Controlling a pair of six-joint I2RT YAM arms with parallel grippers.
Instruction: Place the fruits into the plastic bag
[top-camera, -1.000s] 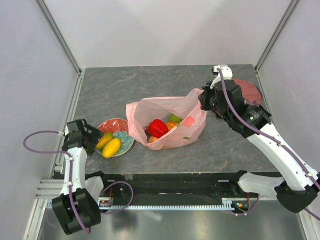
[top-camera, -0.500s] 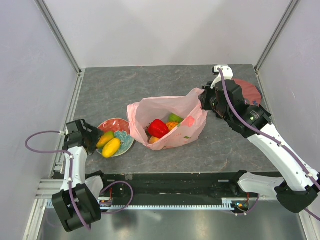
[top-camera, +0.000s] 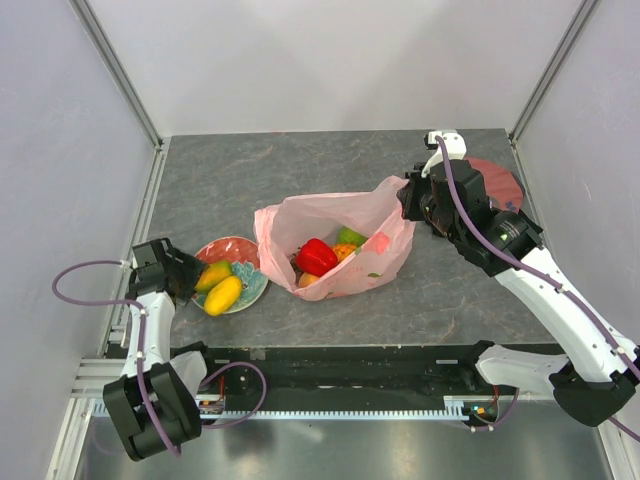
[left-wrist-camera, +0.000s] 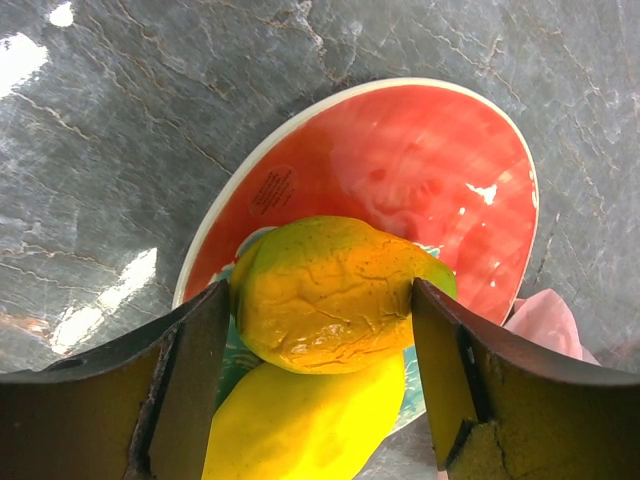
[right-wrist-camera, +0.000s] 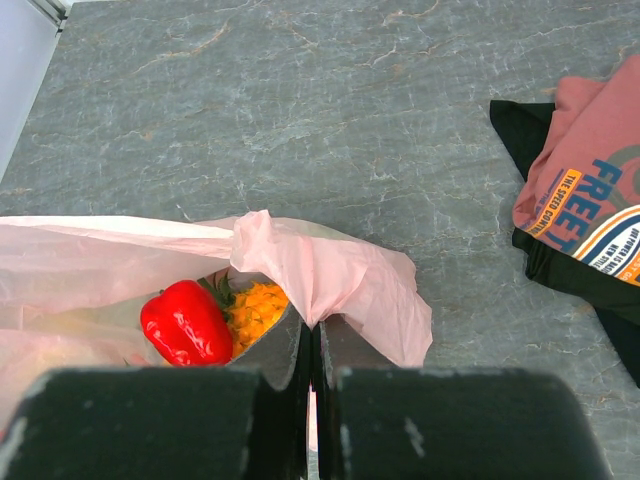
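The left gripper (left-wrist-camera: 319, 295), at the overhead view's lower left, is edging closer around the upper mango (left-wrist-camera: 335, 285) on the plate (left-wrist-camera: 440, 180), fingers spread either side. They are pressing on the mango. The right gripper (right-wrist-camera: 312, 345), unmoved at centre right, is pinching the plastic bag (top-camera: 300, 215) rim, so the next transfer appears to be starting.

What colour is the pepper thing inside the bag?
The pepper is shiny red, seen best in the right wrist view.

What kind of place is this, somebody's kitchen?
Probably a robot test bench, not a home: a left arm and right arm bolted at a table edge, plain white panels walling it in, and toy fruits on a plate as props.
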